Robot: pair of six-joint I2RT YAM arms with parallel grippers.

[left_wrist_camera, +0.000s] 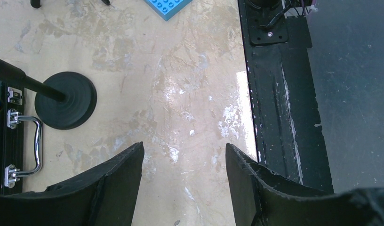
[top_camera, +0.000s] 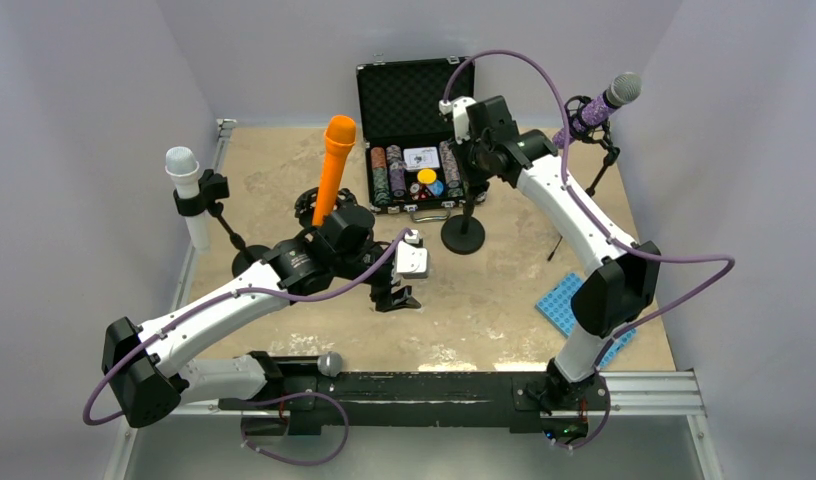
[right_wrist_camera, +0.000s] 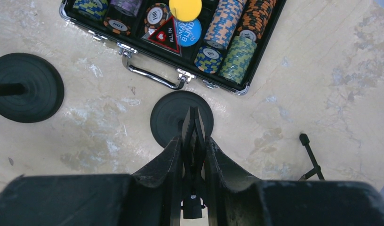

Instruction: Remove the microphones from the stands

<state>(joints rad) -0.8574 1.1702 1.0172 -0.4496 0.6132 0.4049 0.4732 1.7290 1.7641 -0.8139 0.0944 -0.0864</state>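
There, poker chips [right_wrist_camera: 237, 52] in case [top_camera: 409, 95] beside stand [top_camera: 464, 236]

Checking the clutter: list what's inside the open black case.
Stacks of poker chips, a yellow disc, a blue button and a red triangle. The right arm hides the case's right end from above.

Left arm [top_camera: 224, 305] stretches from its folded elbow at the near left toward the middle, wrist turned down. The left gripper [left_wrist_camera: 184, 157] hangs there with jaws well apart, nothing between them. Right arm [top_camera: 574, 215] rises from its base, bends at the elbow and reaches far and leftward. The right gripper [right_wrist_camera: 194, 141] points down at a slant, fingers pinched onto the thin top of a stand [right_wrist_camera: 167, 120].
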